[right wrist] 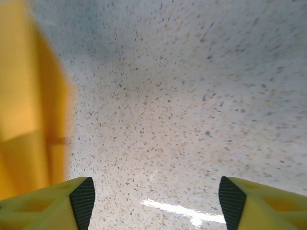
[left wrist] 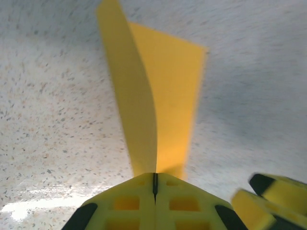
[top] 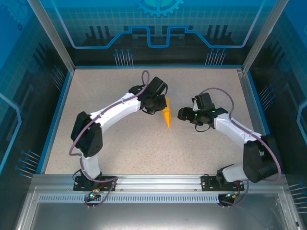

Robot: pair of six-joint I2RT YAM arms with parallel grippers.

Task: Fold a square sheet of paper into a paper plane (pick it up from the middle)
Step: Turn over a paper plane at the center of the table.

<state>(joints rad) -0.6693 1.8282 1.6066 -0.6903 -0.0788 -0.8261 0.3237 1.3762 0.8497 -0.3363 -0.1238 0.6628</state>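
On the left of the overhead view, the left end effector [top: 154,103] is seen reaching over the middle of the speckled desk [top: 115,153], its jaws closed tight on the paper plane [top: 166,114]. In the left wrist view its yellow fingertips [left wrist: 129,201] are pressed together, with the orange-yellow paper pinched in the seam between them. The paper is folded into a slim pointed dart, with two flaps spreading from a central crease. In the overhead view its tip is aimed toward the near edge of the desk. It is lifted clear of the desk. Just to the right of it, the right end effector [top: 183,114] is seen with its jaws spread wide and nothing between them. The paper appears at the left edge of the right wrist view. The folding is judged to be nearly done, at the stage of setting the final crease. The next move is judged to call for a firm hold by the left side while the flaps are evened or the plane is laid down. Counted: one paper plane, two arms, two end effectors, one desk.
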